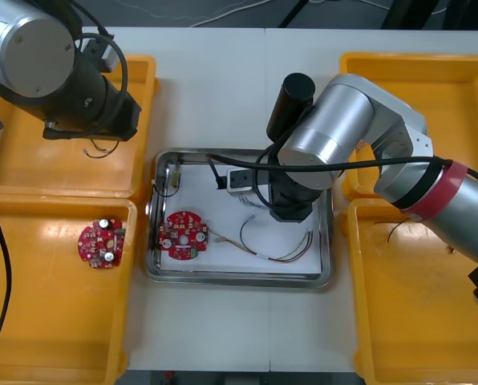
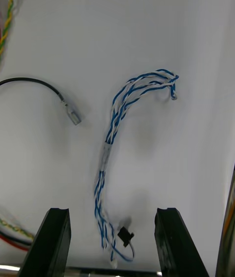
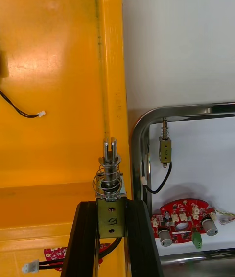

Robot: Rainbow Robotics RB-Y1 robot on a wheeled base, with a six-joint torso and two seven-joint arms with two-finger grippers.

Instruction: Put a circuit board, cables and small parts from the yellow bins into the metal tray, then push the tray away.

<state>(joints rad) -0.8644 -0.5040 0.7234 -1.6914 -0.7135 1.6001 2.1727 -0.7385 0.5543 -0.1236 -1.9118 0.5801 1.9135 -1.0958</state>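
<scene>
My left gripper (image 3: 110,205) is shut on a small metal part (image 3: 110,184) with a spring, held above the wall of the orange-looking bin (image 3: 54,61) beside the metal tray's corner (image 3: 142,125). In the front view the left wrist (image 1: 87,104) hangs over the far-left yellow bin (image 1: 30,160). My right gripper (image 2: 111,211) is open and low over the tray's white floor (image 2: 186,37). A twisted blue and white cable (image 2: 115,125) lies loose between its fingers. The tray (image 1: 163,271) holds a red circuit board (image 1: 183,235), a red and yellow cable (image 1: 287,253) and another small metal part (image 3: 165,147).
A black cable (image 2: 44,83) lies in the tray beside the blue and white one. The near-left bin (image 1: 30,321) holds a second circuit board (image 1: 101,243). A thin black cable (image 3: 22,108) lies in the far-left bin. The right arm (image 1: 335,128) spans the tray's right half and the right bins (image 1: 431,321).
</scene>
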